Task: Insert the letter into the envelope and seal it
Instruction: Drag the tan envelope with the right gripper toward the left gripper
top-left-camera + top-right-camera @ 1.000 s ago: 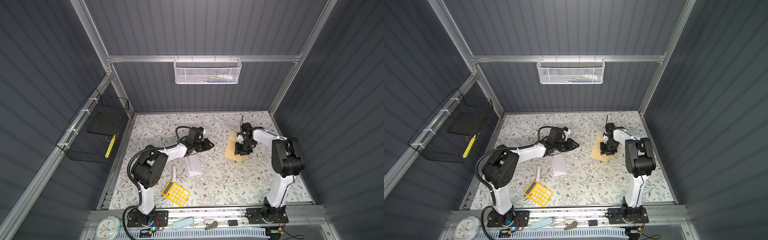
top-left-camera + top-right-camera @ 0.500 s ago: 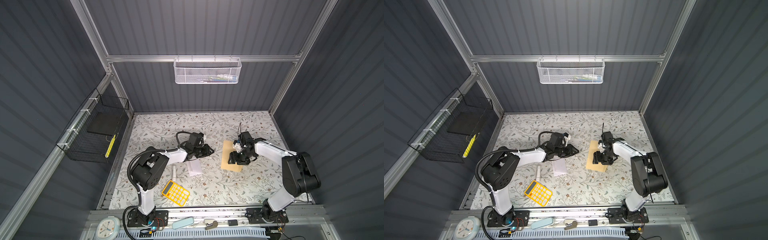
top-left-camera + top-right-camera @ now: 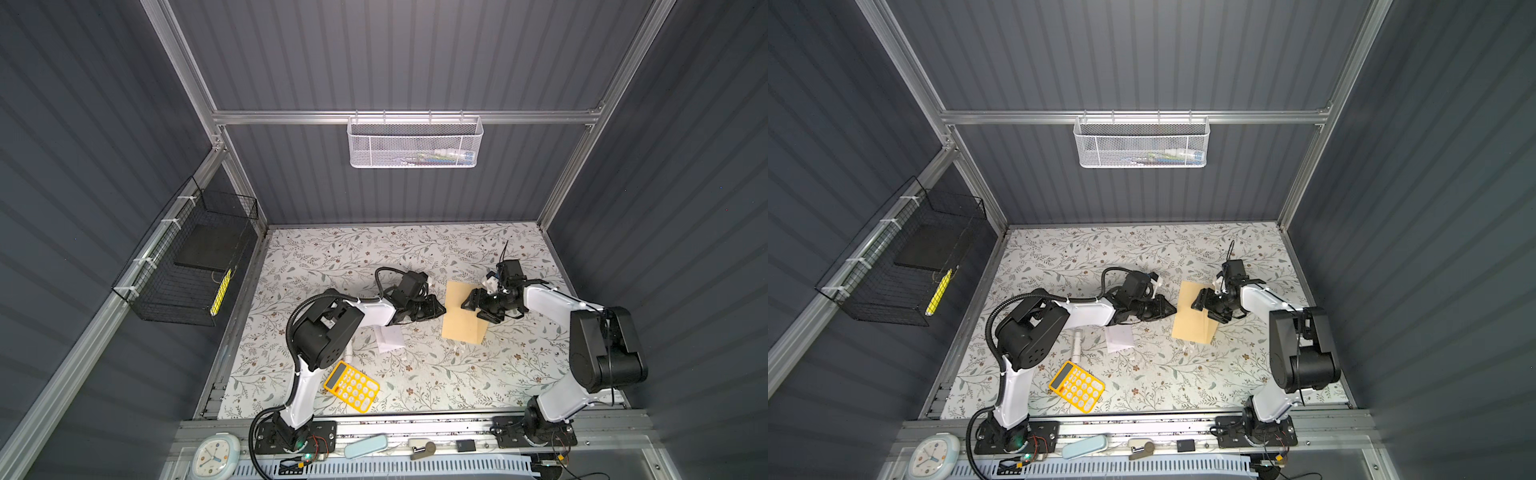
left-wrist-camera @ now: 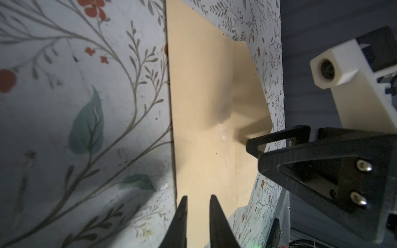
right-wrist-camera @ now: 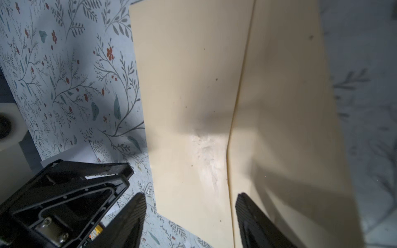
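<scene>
The left arm [image 3: 376, 311] hides part of the letter [image 3: 391, 338], perhaps its far edge.

calculator [image 3: 351, 387]: yellow, on worktop [image 3: 436, 374]; key marks too small to read
clock [image 3: 214, 457]: white dial with hands; numerals not legible
envelope [image 4: 199, 96]: plain tan in both wrist views; only dark specks and a pale smear, nothing printed
yellow strip [image 3: 220, 286]: in black wire basket [image 3: 183, 299]; dark marks, illegible
white mesh basket [image 3: 374, 141]: packets [image 3: 446, 157] inside, print blurred
readable text: none
</scene>
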